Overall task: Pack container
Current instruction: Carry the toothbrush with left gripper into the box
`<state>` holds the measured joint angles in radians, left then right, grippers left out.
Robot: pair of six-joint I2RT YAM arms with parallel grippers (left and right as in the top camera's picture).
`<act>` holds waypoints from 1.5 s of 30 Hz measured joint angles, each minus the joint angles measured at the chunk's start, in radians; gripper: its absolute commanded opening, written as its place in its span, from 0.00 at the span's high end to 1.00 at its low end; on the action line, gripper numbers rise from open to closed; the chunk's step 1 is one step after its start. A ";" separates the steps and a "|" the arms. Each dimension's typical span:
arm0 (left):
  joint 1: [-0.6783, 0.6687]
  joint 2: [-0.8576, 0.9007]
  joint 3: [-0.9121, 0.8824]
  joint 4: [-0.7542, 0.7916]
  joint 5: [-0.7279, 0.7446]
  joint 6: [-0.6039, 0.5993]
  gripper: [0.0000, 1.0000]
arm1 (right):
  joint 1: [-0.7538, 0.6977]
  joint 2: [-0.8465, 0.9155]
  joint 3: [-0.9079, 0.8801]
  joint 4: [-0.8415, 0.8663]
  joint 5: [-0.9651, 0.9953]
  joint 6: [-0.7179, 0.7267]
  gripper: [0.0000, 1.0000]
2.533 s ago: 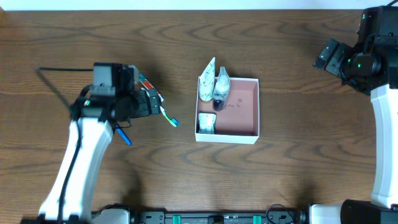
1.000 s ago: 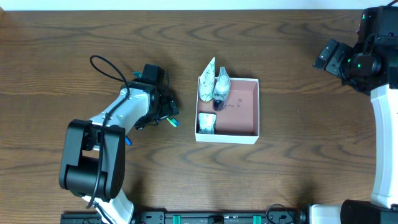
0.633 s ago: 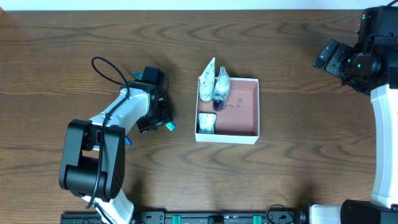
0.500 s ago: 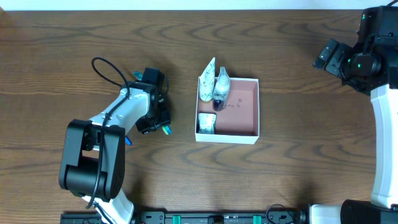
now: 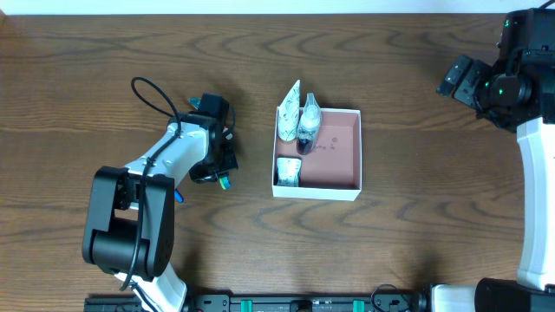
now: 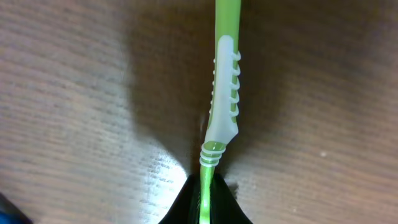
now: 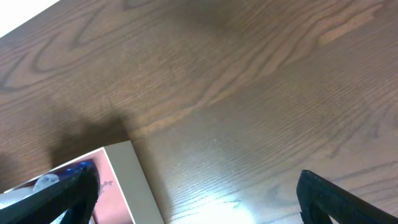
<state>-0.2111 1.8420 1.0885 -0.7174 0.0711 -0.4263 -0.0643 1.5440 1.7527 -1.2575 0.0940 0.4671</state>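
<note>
The container (image 5: 317,192), a white-walled square box with a pinkish floor, sits mid-table; its corner shows in the right wrist view (image 7: 127,180). White pouches (image 5: 289,111) and a small bottle (image 5: 307,130) fill its left side. Left of it, my left gripper (image 5: 222,171) is low on the table, shut on a green toothbrush (image 6: 224,81) with a white ribbed grip; the jaws pinch its handle (image 6: 206,199). Only the toothbrush's tip (image 5: 225,183) shows from overhead. My right gripper (image 5: 457,78) hovers at the far right, open and holding nothing (image 7: 199,199).
A blue object (image 5: 178,196) lies on the table beside the left arm's forearm. A black cable (image 5: 152,91) loops off the left arm. Bare wood surrounds the container on its right and front sides.
The left gripper has closed on the toothbrush, and the brush has swung from pointing right to lying under the gripper. The right arm has not moved.
</note>
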 measured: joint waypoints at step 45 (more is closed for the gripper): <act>-0.728 -0.124 0.170 0.299 -0.139 -0.072 0.94 | 0.000 0.000 0.000 0.000 0.000 0.000 0.01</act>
<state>-0.9390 1.7176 1.2587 -0.4179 -0.0677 -0.4980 -0.0643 1.5436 1.7527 -1.2575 0.0940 0.4671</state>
